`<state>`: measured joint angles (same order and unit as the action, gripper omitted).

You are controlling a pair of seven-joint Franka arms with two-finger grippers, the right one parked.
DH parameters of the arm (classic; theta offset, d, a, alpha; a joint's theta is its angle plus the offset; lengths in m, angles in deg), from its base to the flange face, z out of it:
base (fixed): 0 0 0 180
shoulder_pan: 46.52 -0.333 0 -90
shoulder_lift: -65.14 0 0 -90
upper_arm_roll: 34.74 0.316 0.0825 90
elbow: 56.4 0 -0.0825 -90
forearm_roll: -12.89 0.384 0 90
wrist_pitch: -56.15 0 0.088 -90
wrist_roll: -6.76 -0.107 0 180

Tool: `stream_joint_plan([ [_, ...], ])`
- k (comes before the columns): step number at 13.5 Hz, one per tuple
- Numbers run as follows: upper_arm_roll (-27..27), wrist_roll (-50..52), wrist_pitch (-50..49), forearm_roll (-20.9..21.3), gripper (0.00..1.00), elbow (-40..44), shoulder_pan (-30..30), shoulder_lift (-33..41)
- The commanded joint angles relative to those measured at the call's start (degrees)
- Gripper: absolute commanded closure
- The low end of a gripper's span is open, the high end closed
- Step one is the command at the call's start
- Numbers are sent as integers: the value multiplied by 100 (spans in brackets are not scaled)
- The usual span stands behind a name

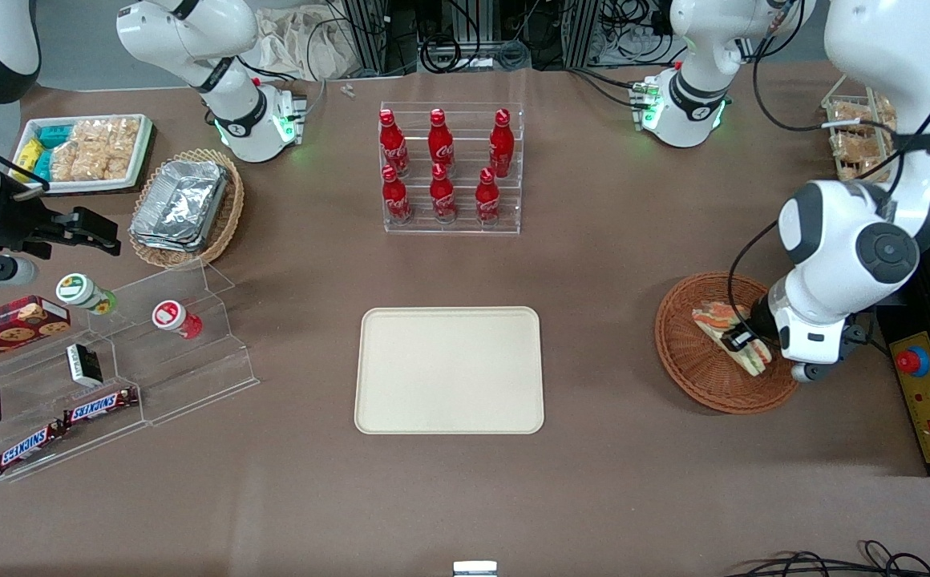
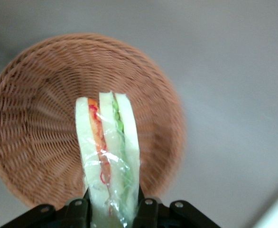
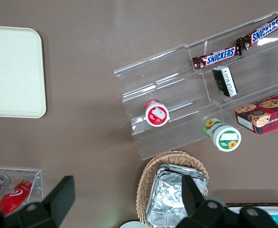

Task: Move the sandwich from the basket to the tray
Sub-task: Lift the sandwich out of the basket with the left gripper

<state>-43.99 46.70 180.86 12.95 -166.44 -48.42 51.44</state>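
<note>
The sandwich (image 1: pixel 713 319) (image 2: pixel 108 142), a plastic-wrapped wedge with red, orange and green filling, hangs over the reddish-brown wicker basket (image 1: pixel 689 353) (image 2: pixel 34 118). My left gripper (image 1: pixel 741 343) (image 2: pixel 111 209) is shut on its wide end, one black finger (image 2: pixel 77 210) on each bread face. The pointed end faces away from the gripper. The sandwich looks lifted slightly off the weave. The cream tray (image 1: pixel 449 369) (image 3: pixel 11 71) lies bare mid-table, toward the parked arm's end from the basket.
A yellow control box with a red button (image 1: pixel 926 393) sits beside the basket at the working arm's end. A clear rack of red cola bottles (image 1: pixel 450 168) stands farther from the camera than the tray. An acrylic snack stand (image 1: pixel 112 361) and a foil-container basket (image 1: pixel 184 204) lie toward the parked arm's end.
</note>
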Motion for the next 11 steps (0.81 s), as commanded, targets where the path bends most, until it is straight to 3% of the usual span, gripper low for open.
stream_joint_plan([
  [1,-873,137,-579,-24,100,745,67,-141],
  [4,-1719,23,-325,64,100,1246,215,-710],
  [7,-1747,31,236,422,100,1712,978,-1413],
  [11,-1747,76,1290,1099,100,1801,1341,-2310],
])
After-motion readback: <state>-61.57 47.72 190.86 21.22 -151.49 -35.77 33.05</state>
